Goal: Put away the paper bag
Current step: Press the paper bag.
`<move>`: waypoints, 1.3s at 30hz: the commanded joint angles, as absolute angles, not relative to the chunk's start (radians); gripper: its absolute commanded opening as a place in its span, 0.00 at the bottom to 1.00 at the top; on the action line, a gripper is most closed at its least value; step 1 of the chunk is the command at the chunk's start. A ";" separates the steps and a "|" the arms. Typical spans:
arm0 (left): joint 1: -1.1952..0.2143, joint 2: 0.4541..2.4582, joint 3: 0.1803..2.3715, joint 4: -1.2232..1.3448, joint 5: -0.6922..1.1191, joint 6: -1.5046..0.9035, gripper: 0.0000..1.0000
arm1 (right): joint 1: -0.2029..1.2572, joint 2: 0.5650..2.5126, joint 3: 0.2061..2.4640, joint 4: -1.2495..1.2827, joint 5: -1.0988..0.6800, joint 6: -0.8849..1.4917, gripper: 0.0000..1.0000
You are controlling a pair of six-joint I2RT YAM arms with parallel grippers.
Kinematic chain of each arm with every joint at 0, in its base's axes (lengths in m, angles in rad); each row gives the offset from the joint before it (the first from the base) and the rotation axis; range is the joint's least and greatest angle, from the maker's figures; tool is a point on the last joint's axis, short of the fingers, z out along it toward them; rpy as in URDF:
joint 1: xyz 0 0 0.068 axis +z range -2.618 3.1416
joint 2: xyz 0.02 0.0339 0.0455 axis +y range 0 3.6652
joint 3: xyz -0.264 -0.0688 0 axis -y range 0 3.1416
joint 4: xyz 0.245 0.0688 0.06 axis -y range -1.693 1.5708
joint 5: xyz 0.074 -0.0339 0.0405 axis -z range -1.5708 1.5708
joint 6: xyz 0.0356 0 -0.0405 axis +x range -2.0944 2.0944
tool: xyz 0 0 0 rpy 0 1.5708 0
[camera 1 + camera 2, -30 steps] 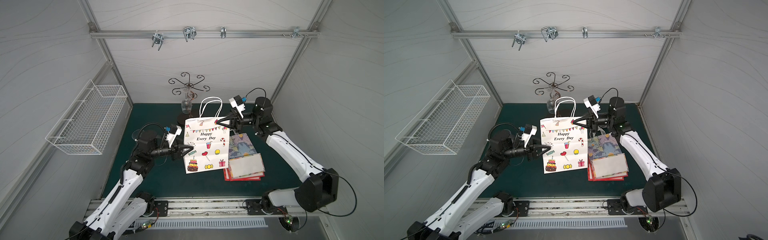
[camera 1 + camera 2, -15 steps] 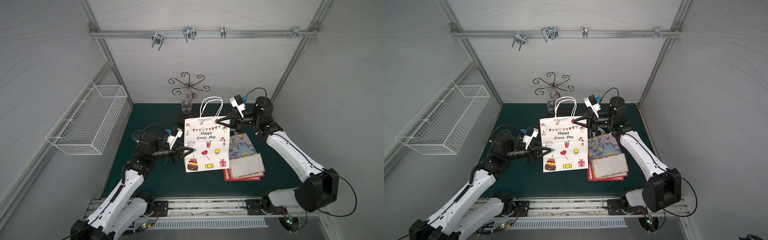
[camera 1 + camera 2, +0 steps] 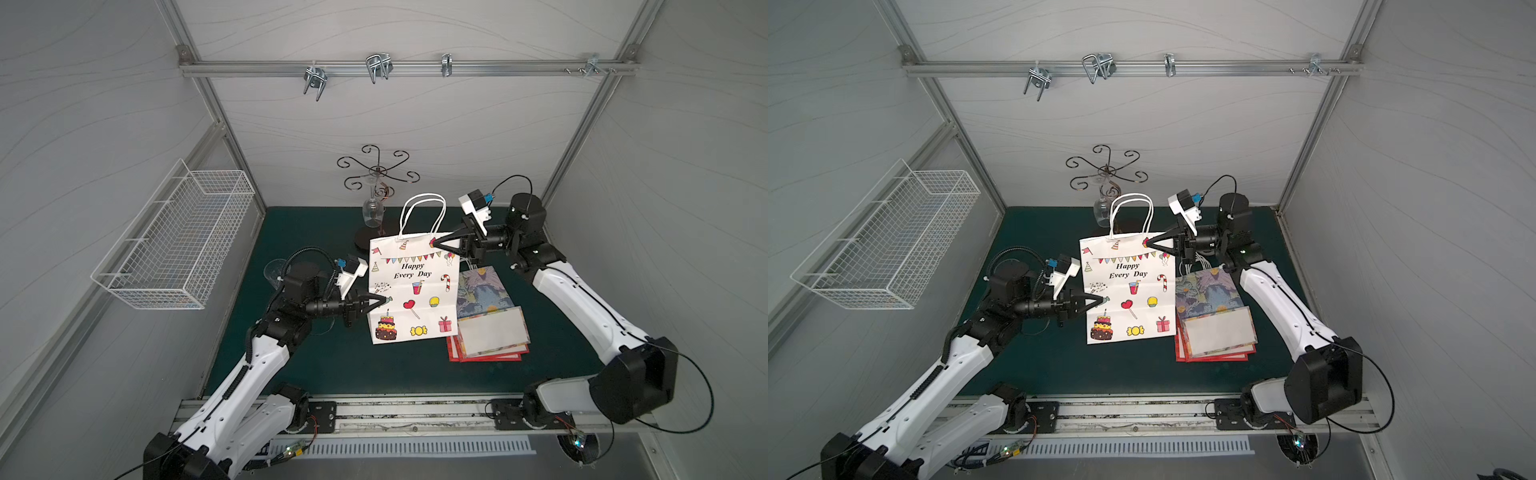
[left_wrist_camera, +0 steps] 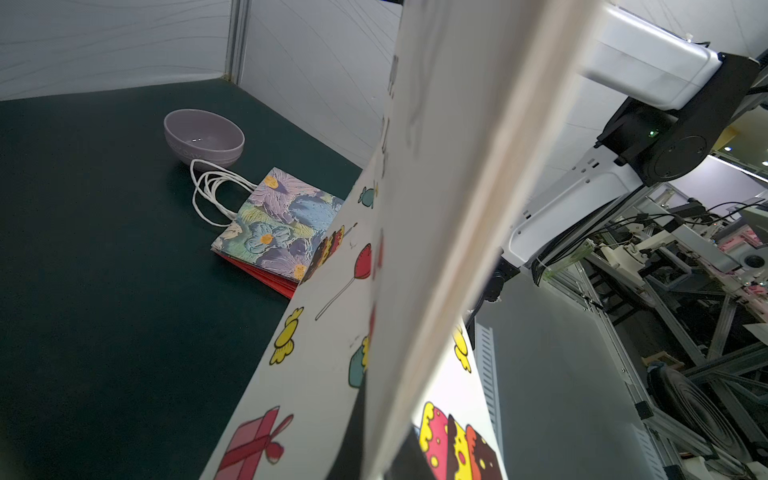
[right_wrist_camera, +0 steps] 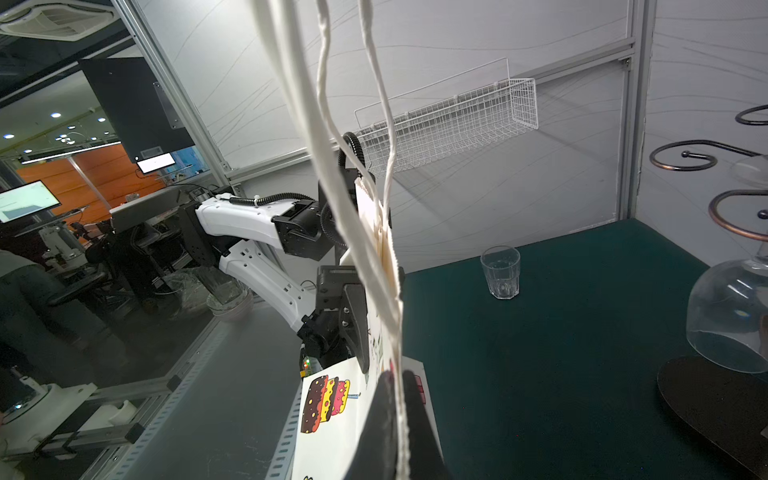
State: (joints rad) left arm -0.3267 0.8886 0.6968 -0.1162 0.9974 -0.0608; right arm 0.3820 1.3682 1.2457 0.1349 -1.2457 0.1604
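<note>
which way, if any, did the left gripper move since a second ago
Yes. The left gripper has edged down, and has shut on the paper bag's side edge.

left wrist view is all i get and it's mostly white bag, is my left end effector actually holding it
Observer: Yes, the left end effector is shut on the side edge of the paper bag, about halfway down.
Operator: and the right one
Observer: The right end effector is shut on the bag's top edge, near its handles.
Operator: anywhere to hang it
Observer: Metal hooks hang from a rail high behind the bag.
</note>
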 commanded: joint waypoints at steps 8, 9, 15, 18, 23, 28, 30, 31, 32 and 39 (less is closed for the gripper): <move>-0.318 0.906 0.765 0.052 1.056 -0.169 0.00 | 0.261 1.293 1.267 0.016 -1.280 0.122 0.59; -0.318 0.909 0.765 0.070 1.058 -0.182 0.00 | 0.261 1.293 1.274 -0.007 -1.289 0.106 0.60; -0.317 0.944 0.776 0.107 1.099 -0.216 0.00 | 0.309 1.337 1.320 -0.026 -1.368 0.153 0.51; -0.318 0.953 0.776 0.117 1.099 -0.227 0.00 | 0.322 1.348 1.317 -0.029 -1.399 0.151 0.20; -0.318 0.953 0.759 0.208 1.086 -0.300 0.00 | 0.319 1.337 1.303 -0.047 -1.436 0.123 0.00; -0.318 0.983 0.776 0.283 1.107 -0.373 0.00 | 0.305 1.317 1.309 -0.223 -1.421 -0.010 0.51; -0.318 0.996 0.792 0.297 1.113 -0.384 0.00 | 0.304 1.308 1.295 -0.285 -1.417 -0.065 0.55; -0.318 1.003 0.801 0.302 1.116 -0.392 0.00 | 0.301 1.306 1.282 -0.288 -1.418 -0.068 0.55; -0.318 1.008 0.810 0.306 1.118 -0.395 0.00 | 0.299 1.305 1.271 -0.285 -1.422 -0.061 0.52; -0.318 1.039 0.848 0.304 1.132 -0.405 0.00 | 0.296 1.290 1.263 -0.279 -1.486 -0.036 0.00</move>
State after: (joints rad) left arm -0.3218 1.0340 0.7849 0.2165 1.1221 -0.3817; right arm 0.2993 1.3251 1.2724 -0.2401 -1.4334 -0.0238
